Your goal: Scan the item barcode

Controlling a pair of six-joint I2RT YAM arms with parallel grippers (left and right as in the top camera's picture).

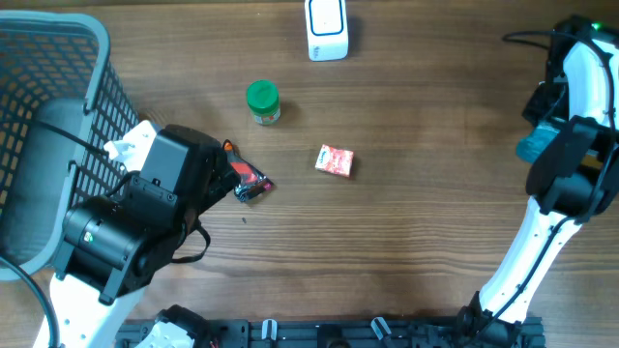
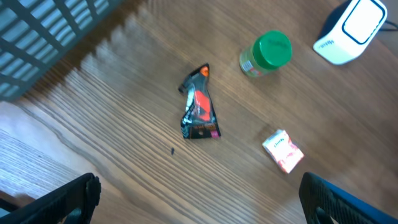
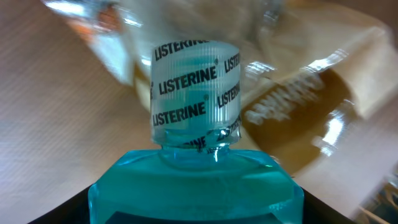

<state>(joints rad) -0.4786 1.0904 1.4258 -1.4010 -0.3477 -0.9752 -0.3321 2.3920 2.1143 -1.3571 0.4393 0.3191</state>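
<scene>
Your left gripper (image 2: 199, 199) hangs spread wide over the dark packet (image 2: 199, 112) on the table (image 2: 124, 149); your right gripper (image 3: 196, 214) pinches the Listerine bottle (image 3: 196, 180).

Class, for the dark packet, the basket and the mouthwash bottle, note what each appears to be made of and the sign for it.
The dark packet: probably thin plastic film, glossy; it is crumpled and twisted.
The basket: likely rigid plastic, matte blue-grey; moulded open grid walls.
The mouthwash bottle: seemingly clear plastic; blue liquid shows through, printed seal wraps the cap.
</scene>
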